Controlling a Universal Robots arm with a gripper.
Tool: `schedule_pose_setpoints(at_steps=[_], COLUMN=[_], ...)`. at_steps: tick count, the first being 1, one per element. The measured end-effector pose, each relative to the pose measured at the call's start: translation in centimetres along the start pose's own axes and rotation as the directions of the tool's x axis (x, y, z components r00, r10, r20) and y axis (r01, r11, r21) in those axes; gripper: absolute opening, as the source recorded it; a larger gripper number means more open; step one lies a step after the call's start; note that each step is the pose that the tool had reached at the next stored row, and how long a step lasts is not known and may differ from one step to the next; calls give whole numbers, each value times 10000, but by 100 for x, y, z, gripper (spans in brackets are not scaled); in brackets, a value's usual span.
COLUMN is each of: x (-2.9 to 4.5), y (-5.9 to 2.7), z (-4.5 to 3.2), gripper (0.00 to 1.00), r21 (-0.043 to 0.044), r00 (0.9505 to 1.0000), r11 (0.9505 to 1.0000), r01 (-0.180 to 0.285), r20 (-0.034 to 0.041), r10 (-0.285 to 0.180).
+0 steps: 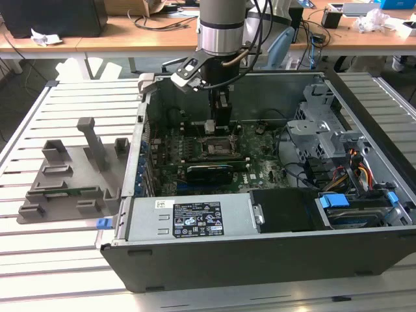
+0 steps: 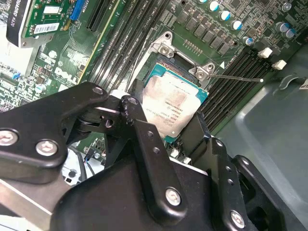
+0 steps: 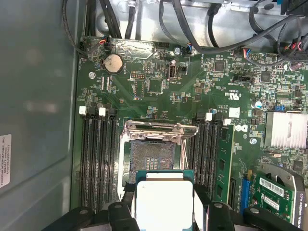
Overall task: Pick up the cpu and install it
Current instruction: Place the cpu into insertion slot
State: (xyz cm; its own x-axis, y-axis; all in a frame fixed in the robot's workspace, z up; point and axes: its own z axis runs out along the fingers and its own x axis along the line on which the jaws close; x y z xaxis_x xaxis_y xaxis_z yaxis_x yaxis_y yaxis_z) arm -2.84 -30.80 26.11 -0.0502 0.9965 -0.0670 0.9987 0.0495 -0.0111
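In both wrist views my gripper (image 3: 164, 214) is shut on the cpu (image 3: 164, 196), a flat square chip with a silver top plate and a teal-green rim. One black finger (image 3: 120, 211) presses on each of two opposite edges. The cpu (image 2: 173, 107) hangs just above the motherboard, partly over the open socket (image 3: 153, 153). The socket's metal load frame (image 3: 161, 129) is folded back and the dark contact area lies bare. In the exterior view the arm reaches down into the open computer case, with the gripper (image 1: 212, 127) right over the socket (image 1: 213, 147).
The case's walls (image 1: 140, 130) surround the motherboard. Memory slots (image 3: 96, 159) flank the socket on both sides, and a green card (image 3: 276, 192) stands nearby. A power supply (image 1: 188, 221) and a drive cage (image 1: 318, 123) fill the case's front and right. A grey holder tray (image 1: 68, 179) sits on the slatted table.
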Motion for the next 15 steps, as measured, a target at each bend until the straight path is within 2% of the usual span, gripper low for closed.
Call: schedule_pose_setpoints(at_steps=[15], x=[6], y=[1], z=[93], gripper=[55], r21=[0], r00=[10000], r11=[10000], r01=[0], r20=[4], r10=[0])
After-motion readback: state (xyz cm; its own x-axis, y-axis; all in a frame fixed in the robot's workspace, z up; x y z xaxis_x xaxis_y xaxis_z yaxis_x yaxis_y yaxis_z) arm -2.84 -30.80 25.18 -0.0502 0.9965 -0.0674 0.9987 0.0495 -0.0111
